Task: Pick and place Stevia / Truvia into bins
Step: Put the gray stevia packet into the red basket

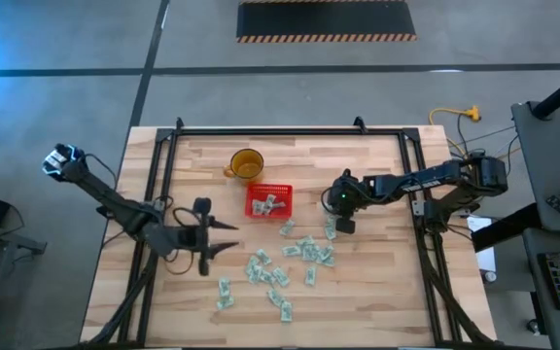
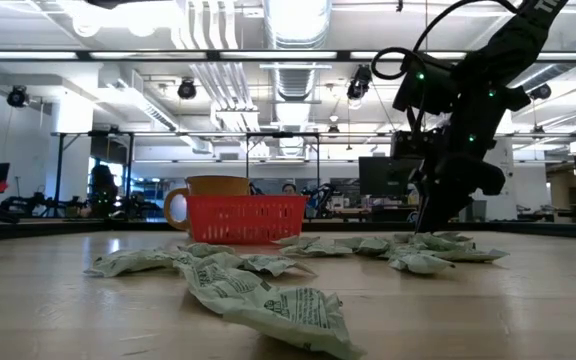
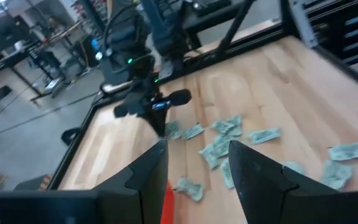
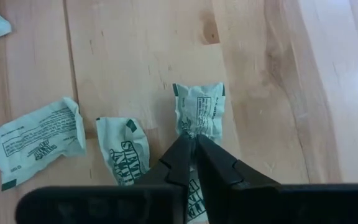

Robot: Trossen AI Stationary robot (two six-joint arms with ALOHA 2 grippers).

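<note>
**A:** What's in the containers?

**B:** The red basket (image 1: 267, 201) sits near the middle of the wooden table (image 1: 377, 301), and from above a few pale green sachets (image 1: 270, 204) lie inside it. The amber cup (image 1: 246, 163) stands just beside it, farther from the arms' bases; I can't tell whether anything is in it.

**A:** How do they look?

**B:** The basket is square plastic with mesh-like sides. The cup is translucent, round, with a handle. The tabletop is pale planked wood inside a dark metal frame.

**A:** And the rest of the sachets?

**B:** The loose sachets (image 1: 304, 251) are scattered over the table on the near side of the basket, spreading toward the right arm. They are flat, crinkled paper rectangles, pale green with dark print, and they point every which way.

**A:** The right gripper?

**B:** The right gripper (image 4: 195, 142) is down at the edge of that scatter, its fingers pinched together on the near edge of one sachet (image 4: 199, 111). That sachet lies flat on the wood, its long axis running straight away from the fingertips. Two more lie just beside it, one tilted.

**A:** The left?

**B:** The left gripper (image 1: 224, 236) hangs over bare table, close to the basket, fingers partly spread and holding nothing.
</note>
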